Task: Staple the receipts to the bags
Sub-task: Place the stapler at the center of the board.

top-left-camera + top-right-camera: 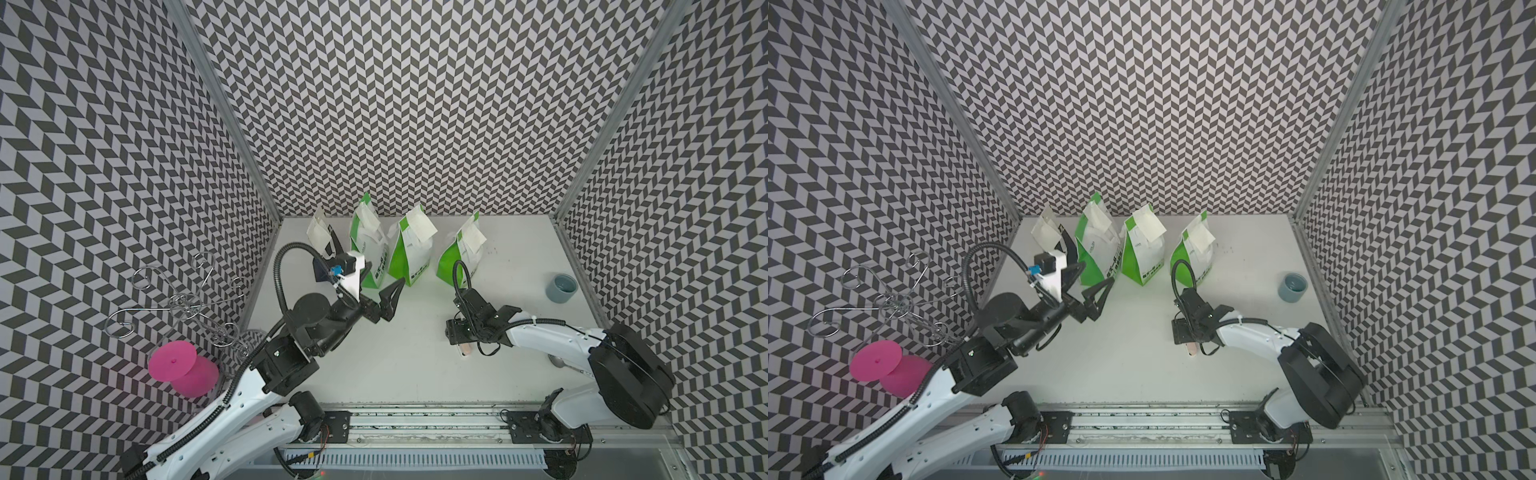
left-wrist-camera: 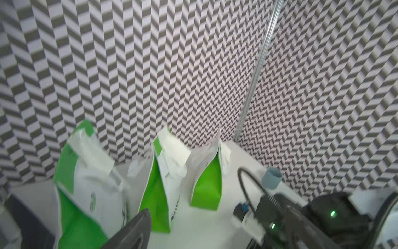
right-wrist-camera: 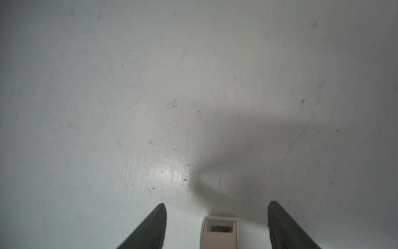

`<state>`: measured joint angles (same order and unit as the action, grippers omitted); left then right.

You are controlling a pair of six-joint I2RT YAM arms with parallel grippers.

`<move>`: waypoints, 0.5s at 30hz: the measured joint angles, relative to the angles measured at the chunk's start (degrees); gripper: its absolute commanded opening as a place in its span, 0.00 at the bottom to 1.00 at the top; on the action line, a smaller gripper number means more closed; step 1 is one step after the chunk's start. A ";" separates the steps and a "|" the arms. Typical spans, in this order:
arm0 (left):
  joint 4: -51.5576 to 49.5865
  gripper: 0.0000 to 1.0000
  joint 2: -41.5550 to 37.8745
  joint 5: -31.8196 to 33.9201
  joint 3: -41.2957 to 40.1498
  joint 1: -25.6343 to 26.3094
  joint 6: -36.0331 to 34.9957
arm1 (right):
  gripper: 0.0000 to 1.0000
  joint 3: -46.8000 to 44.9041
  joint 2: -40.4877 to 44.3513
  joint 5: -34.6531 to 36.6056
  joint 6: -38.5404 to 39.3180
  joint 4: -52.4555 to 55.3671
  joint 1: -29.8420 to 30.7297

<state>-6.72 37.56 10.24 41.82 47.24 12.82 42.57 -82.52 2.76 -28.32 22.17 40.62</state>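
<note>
My left pincer [image 1: 385, 276] hangs with its jaws wide apart and nothing between them, high over the table in front of the green-and-white bags. My right pincer [image 3: 217, 203] points down at the tabletop [image 1: 415, 374], its jaws apart too. The small pinkish-white stapler [image 3: 219, 230] lies between the fingers [image 3: 150, 226], touching neither. In both top views the stapler sits right of the tabletop's middle, well apart from the bags.

The four bags stand upright in a row along the far edge. The navy-and-white bag is in the far left corner, and the three green-and-white bags [image 1: 370, 253] are spaced out toward the right. A pale receipt [image 1: 422, 226] sits at the top of each bag's front — whether staples hold the receipts I cannot tell. A grey-blue cup [image 1: 561, 287] stands near the right edge, apart from the last green bag. My left wrist view is blurred, but it shows the three green bags, the cup, and both dark fingers [image 2: 133, 228] of my left pincer.
</note>
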 measured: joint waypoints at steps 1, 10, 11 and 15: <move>-0.35 0.97 -2.32 0.92 -3.28 0.00 -0.24 | 0.89 -0.17 2.14 0.90 0.09 -0.57 0.02; 7.15 0.99 -6.27 8.24 -16.74 -9.18 -9.07 | 0.97 -7.10 29.35 11.85 -0.50 -12.26 0.02; 8.52 0.99 -4.17 6.91 -16.98 -12.50 -9.88 | 1.00 -8.28 31.52 13.00 -0.57 -13.75 0.00; 18.25 0.97 7.54 1.53 -19.02 -25.79 -13.07 | 1.00 -12.41 38.51 19.19 -0.63 -18.62 0.00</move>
<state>11.53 45.10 11.77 22.81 21.45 -0.25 30.15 -44.01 21.96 -28.95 3.55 40.62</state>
